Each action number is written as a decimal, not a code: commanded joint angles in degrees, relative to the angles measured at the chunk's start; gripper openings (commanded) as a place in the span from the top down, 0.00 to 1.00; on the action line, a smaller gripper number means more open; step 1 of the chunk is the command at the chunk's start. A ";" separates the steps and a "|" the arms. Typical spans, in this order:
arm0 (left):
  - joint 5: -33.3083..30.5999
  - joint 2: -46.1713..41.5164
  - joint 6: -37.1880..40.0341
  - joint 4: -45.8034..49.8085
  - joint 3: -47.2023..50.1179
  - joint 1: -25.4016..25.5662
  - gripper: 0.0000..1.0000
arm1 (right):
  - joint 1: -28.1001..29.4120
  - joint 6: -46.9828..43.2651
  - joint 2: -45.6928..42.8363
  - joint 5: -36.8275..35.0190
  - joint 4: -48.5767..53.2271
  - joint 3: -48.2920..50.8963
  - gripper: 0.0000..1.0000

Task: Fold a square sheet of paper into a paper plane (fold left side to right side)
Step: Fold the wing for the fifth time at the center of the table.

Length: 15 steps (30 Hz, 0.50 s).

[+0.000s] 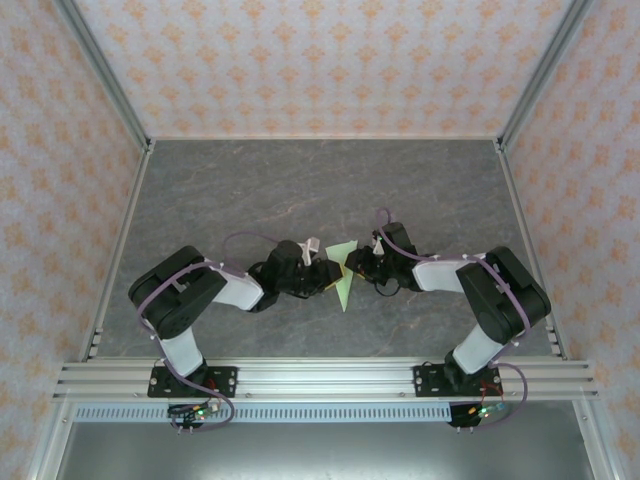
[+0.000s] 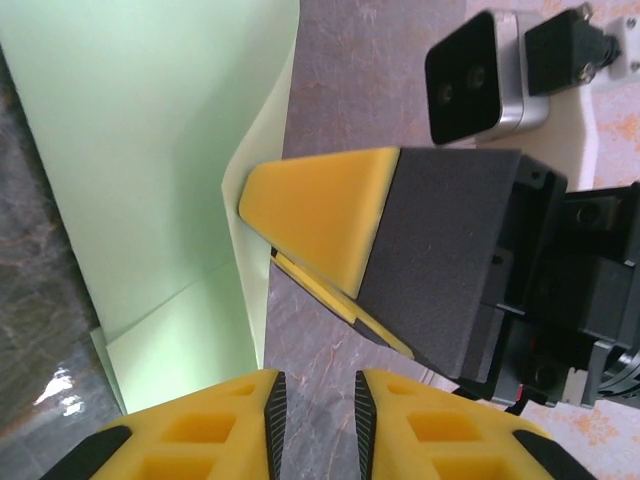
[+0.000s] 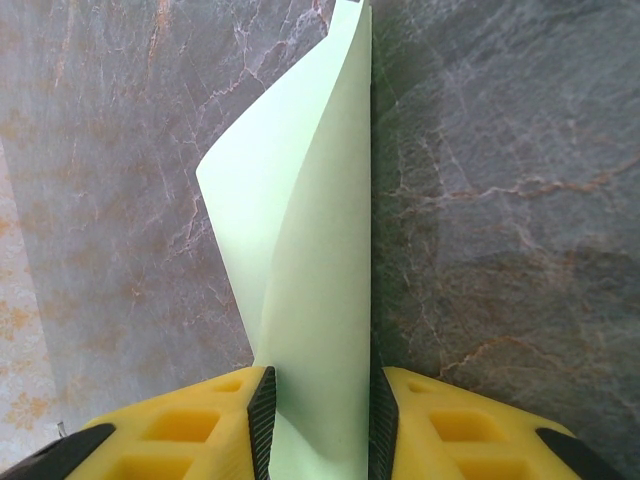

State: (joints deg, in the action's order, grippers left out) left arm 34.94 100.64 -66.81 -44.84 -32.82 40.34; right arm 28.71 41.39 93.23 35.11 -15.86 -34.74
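Fold in hand: I judge this is the left flap being carried over to the right. The square sheet of paper [image 1: 343,268] lies mid-tabletop between my two arms, with one flap curling up off the surface.
Right end effector [image 3: 320,385]: clamped on an edge of the sheet. It serves best as a firm anchor, with no tugging.
Left end effector [image 2: 318,390]: its fingers are slightly apart with nothing between them, just beside the sheet. It should match edge to edge first, then press along the fold line.
Tabletop [image 1: 300,180]: grey, marble-veined and flat — probably slick enough for the paper to slide.
Sheet: thin pale-green paper, matte and unmarked. It is already creased into angled panels and looks springy where it bows.
Pads [image 2: 325,220]: yellow, wedge-shaped and soft-looking — each set on a dark block.
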 commanded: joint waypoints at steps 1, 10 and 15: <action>-0.62 1.70 -1.41 -3.62 0.43 0.75 0.72 | 0.50 0.45 2.13 0.79 -0.58 -0.68 0.65; -0.83 3.70 -2.10 -5.01 0.21 1.14 0.73 | 0.48 0.55 2.23 0.83 -0.58 -0.83 0.65; -0.85 4.72 -2.34 -5.78 0.13 1.14 0.73 | 0.47 0.45 2.30 0.83 -0.33 -1.12 0.65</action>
State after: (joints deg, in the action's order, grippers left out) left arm 34.94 104.55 -68.40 -47.99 -32.71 40.95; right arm 28.69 41.39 93.27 35.16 -15.86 -34.74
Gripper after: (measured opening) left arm 0.273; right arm 0.355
